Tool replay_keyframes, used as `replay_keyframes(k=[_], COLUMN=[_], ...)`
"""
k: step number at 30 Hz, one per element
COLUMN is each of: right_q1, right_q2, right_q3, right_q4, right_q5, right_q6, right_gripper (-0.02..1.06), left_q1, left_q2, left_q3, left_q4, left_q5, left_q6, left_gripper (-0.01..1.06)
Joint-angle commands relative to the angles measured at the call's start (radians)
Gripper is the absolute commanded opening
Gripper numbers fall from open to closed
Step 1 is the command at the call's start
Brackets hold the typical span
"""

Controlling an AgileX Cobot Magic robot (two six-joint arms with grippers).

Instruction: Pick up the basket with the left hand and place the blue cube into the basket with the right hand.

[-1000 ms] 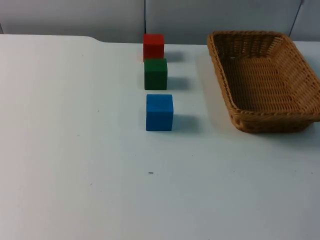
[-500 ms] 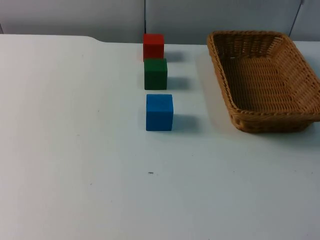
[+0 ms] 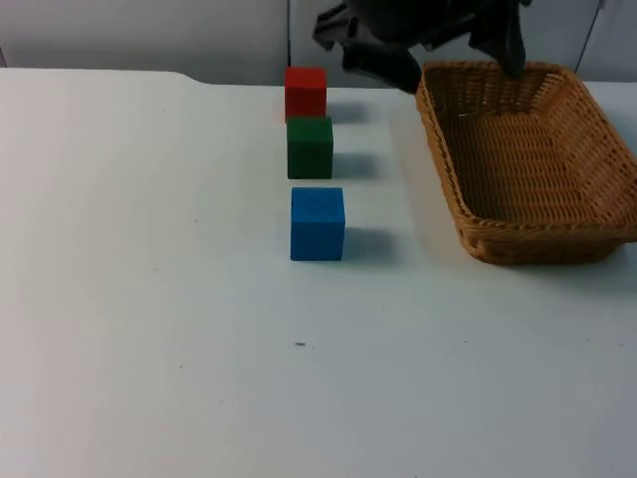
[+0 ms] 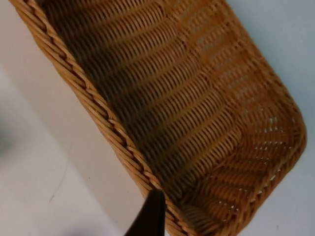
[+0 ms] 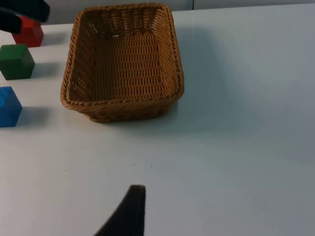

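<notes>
While the wicker basket (image 3: 528, 159) rests flat on the white table (image 3: 149, 299), the left gripper (image 3: 438, 45) is seen above the basket's far-left corner, close to the rim, at the grey partition wall (image 3: 149, 30). Whether its fingers are open or closed cannot be told: the gripper is cut off by the picture's edge in the top view, and a single black fingertip (image 4: 147, 219) is seen in the left wrist view, just beside the basket's woven rim (image 4: 98, 113) on the outer side. Contact with the rim cannot be made out.

The blue cube (image 3: 318, 223) is placed on the table well apart from the left gripper, nearer the camera and to the basket's left. In the right wrist view, the blue cube (image 5: 9, 106) is partly cut off. The right gripper (image 5: 129, 211) is held over bare table, well apart from the basket (image 5: 123, 61), and the state of its fingers cannot be told either.

Between the blue cube and the left gripper, a green cube (image 3: 310, 147) and a red cube (image 3: 306, 92) are lined up in a row, the red one nearest the gripper. Nothing is held inside the basket.
</notes>
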Motion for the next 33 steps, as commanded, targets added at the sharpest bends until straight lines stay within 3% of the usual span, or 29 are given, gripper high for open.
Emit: replay_keyframes(k=[1,8,11,33], right_q1=[-0.006,-0.006,-0.006,-0.006], right_q2=[-0.004,-0.004,-0.004,-0.004], right_q3=[0.008,0.008,0.008,0.008], right_q4=[-0.009,-0.009,-0.009,-0.009], right_q5=[-0.01,-0.01,-0.01,-0.01], right_q6=[0.003,0.003,0.003,0.003], right_gripper=[1.04,1.04,1.04,1.04], left_q1=[-0.022,-0.042,-0.051,-0.057], left_q2=[0.077,0.229,0.277,0.345], left_q3=[-0.09,-0.273,-0.327,-0.329], left_q4=[0.051,0.098,0.202,0.25], left_q5=[0.037,0.105,0.124,0.126], left_q6=[-0.088,-0.189,-0.265,-0.415], left_gripper=[0.84,0.81,0.74,0.74])
